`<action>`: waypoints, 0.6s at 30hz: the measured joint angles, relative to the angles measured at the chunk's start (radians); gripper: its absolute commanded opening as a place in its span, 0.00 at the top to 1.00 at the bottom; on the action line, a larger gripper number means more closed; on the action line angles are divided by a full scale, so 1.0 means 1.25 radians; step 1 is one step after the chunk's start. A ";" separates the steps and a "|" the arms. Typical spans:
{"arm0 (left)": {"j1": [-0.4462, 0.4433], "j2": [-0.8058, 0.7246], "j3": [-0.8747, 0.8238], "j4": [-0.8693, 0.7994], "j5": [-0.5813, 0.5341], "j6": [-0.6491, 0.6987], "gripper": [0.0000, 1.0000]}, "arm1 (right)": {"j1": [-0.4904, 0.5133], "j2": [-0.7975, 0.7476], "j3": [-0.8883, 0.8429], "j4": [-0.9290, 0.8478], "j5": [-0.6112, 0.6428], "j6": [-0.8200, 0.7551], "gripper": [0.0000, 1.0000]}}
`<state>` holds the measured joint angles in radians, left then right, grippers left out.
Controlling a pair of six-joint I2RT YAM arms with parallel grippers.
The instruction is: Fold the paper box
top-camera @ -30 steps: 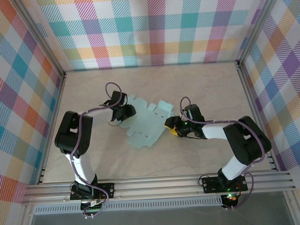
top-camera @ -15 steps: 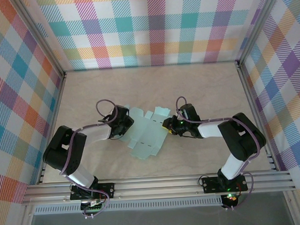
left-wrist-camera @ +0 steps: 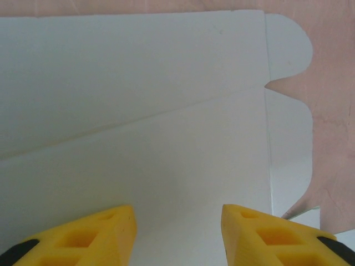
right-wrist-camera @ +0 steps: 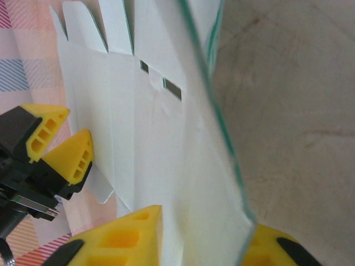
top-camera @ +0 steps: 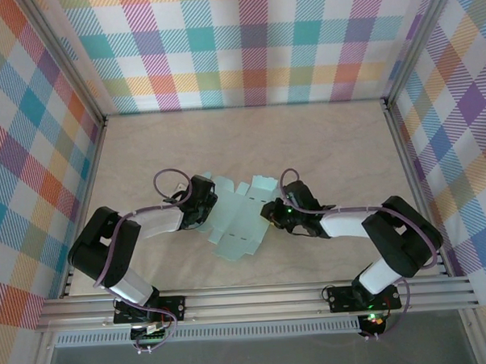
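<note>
The paper box (top-camera: 233, 223) is a pale mint flat blank with flaps, lying in the middle of the table. My left gripper (top-camera: 205, 204) is at its left edge. In the left wrist view its yellow fingers (left-wrist-camera: 119, 224) stand apart, open, over a creased panel of the box (left-wrist-camera: 166, 111). My right gripper (top-camera: 270, 211) is at the blank's right edge. In the right wrist view it (right-wrist-camera: 205, 221) is closing on a panel of the box (right-wrist-camera: 161, 127), which is lifted off the table. The left gripper (right-wrist-camera: 75, 124) shows at the far side of the sheet.
Plaid walls (top-camera: 253, 44) close in the back and both sides. An aluminium rail (top-camera: 256, 298) runs along the near edge by the arm bases. Bare tabletop (top-camera: 306, 139) lies behind the blank.
The right gripper is closing on the blank's right edge and has pushed slightly left. The left arm has reached onto the blank's left side. The blank has shifted a little.
</note>
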<state>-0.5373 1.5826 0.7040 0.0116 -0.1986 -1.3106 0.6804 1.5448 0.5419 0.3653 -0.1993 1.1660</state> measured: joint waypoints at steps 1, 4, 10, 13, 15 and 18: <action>-0.001 0.000 0.000 0.000 -0.002 -0.003 0.53 | 0.009 -0.001 -0.003 0.000 0.011 0.008 0.82; -0.004 -0.001 0.000 0.000 -0.010 -0.009 0.50 | 0.041 -0.003 -0.009 -0.003 0.044 0.033 0.89; -0.010 -0.027 -0.004 -0.011 -0.027 0.002 0.16 | 0.049 -0.017 0.013 -0.053 0.063 0.024 1.00; -0.014 -0.079 -0.010 -0.045 -0.047 0.057 0.00 | 0.023 -0.016 0.066 -0.127 0.027 -0.035 1.00; -0.013 -0.126 -0.009 -0.073 -0.061 0.119 0.00 | -0.020 -0.008 0.111 -0.179 -0.008 -0.097 1.00; -0.012 -0.172 0.019 -0.110 -0.063 0.233 0.00 | -0.082 0.024 0.189 -0.276 -0.076 -0.207 1.00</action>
<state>-0.5518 1.3674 0.7277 -0.1265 -0.2779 -1.0191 0.5774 1.5745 0.7780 0.0196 -0.2939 0.9070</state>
